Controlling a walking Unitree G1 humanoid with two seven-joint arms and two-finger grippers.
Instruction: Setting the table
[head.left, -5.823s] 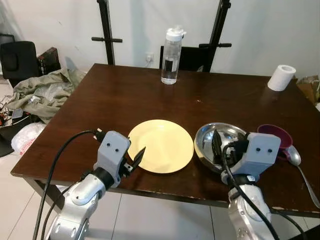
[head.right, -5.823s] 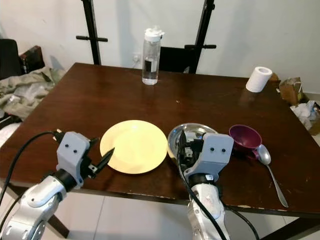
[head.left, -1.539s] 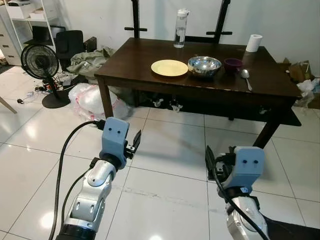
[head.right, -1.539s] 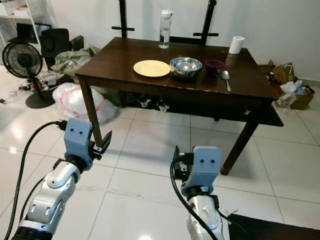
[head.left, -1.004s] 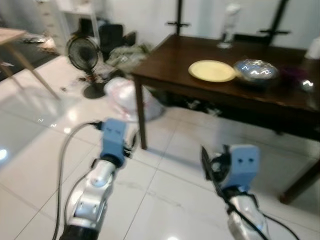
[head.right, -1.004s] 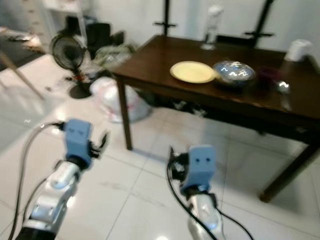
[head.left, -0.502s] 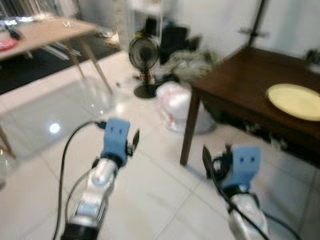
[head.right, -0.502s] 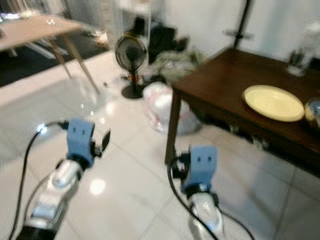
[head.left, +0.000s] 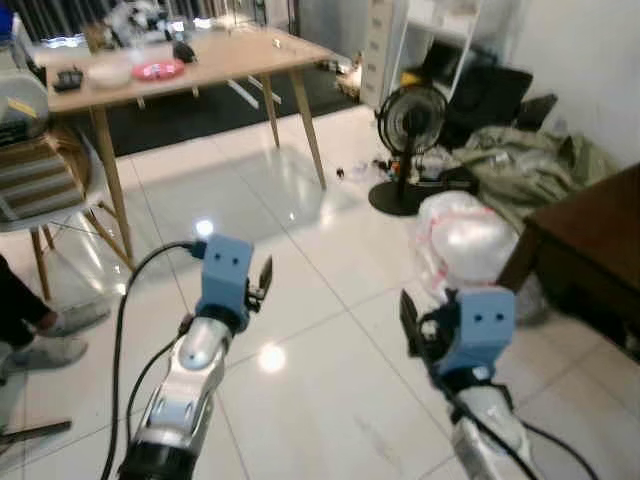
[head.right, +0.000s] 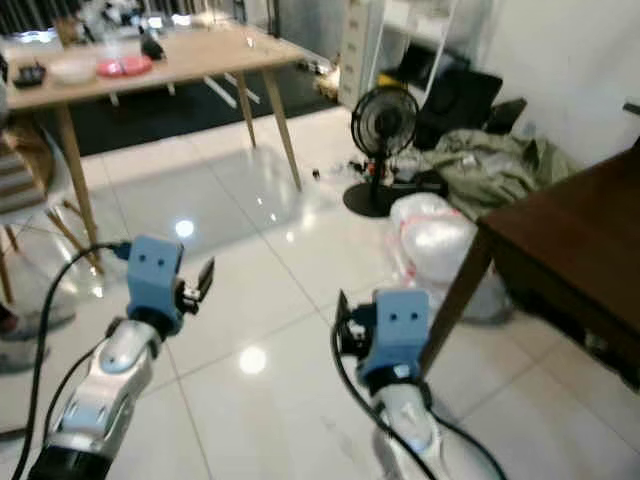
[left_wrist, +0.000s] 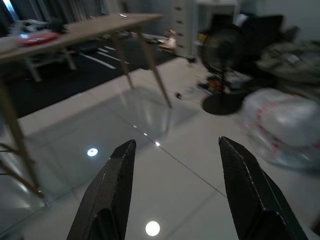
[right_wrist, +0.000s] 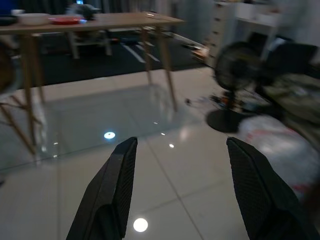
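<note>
Wooden table (head.left: 200, 62), one fan (head.left: 411, 118), two grippers apart

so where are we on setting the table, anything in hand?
Nothing carried: left hand and right hand are both open and empty. The robot faces the light wooden table, which holds a red plate and a bowl. Fetching them looks like what is left.

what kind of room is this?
Likely a lived-in home dining or living area: a light wooden table with dishes, a floor fan on white tiles, and a dark wooden table at right.
</note>
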